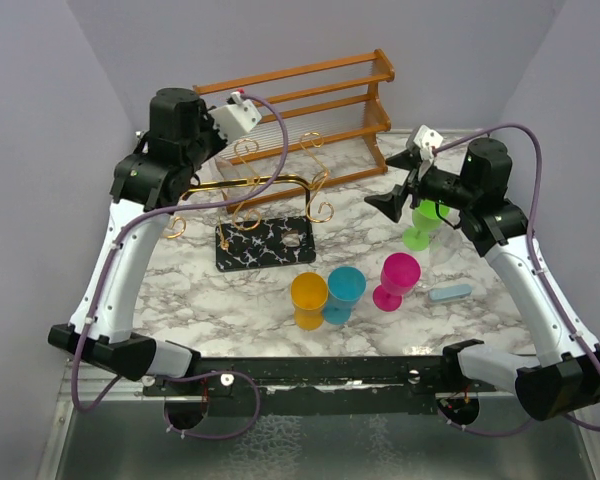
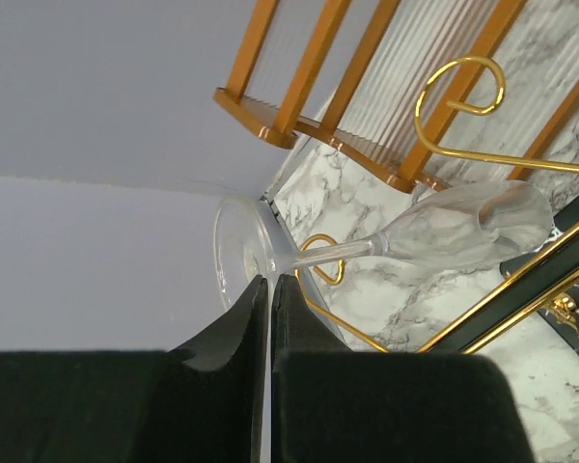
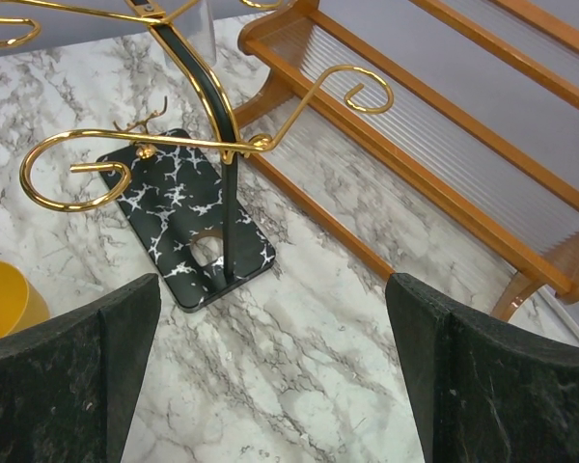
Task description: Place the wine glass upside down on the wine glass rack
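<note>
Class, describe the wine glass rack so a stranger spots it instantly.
Find the orange wooden shelf at the back of the table. Just before it stands the wine glass rack: thin gold wire with curly arms on a black, white-veined base.

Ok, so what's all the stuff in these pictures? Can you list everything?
wine glass: one, clear, tipped sideways, held by its stem
wine glass rack: one, gold wire on a black white-veined base, centre-left
wooden shelf: one, orange-brown, two tiers, at the back
yellow cup: one, front centre
blue cup: one, beside the yellow cup
pink goblet: one, right of the blue cup
green goblet: one, by the right gripper
small flat block: one, light blue, far right
table: one, white-grey marble
left gripper: black, shut on the stem
right gripper: black, open, empty
</note>
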Controlling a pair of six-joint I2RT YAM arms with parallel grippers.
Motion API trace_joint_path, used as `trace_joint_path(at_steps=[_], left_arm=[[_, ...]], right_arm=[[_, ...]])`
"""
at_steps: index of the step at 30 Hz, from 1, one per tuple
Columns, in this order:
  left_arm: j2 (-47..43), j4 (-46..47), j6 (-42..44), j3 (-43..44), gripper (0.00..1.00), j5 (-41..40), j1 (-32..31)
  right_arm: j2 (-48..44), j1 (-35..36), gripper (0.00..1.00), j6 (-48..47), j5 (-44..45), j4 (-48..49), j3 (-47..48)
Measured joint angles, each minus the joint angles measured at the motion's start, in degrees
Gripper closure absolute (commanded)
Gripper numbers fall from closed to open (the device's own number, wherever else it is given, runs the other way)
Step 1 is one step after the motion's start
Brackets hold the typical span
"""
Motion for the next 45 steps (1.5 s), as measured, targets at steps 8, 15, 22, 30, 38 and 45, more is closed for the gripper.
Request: trace_joint_path(at_steps=[8,15,22,30,38,45], left_arm=[[3.61,-2.47,5.11,-0.24,1.00,-6.49,-4.63],[3.82,-3.58,6.36,-2.54,1.00,-9.16,-5.01],[5.18,-4.57,5.07,-3.89,1.00,-12.26,-5.01],[5.22,-4.04,4.59,-8.46,1.00,-18.27,-5.01],[5.40,-2.80,4.50,-9.09,1.00,-22.08,-5.01],[5.68,-0.61,4.57,-9.79,1.00,-24.44,-4.98]], right_arm=[[-0.33,0.00,0.01,-0.02,0.00,0.28,-0.72],[-0.68,0.00,0.01,-0.02,0.00,1.03,-0.81],[-0.68,0.00,0.01,0.00,-0.11,1.46,-1.22],[-0.68,0.00,0.01,0.00,-0.13,1.62,-1.42],[-0.68,0.00,0.01,-0.02,-0.13,1.64,-1.44],[-0.68,0.00,0.01,-0.02,-0.13,1.66,-1.73]])
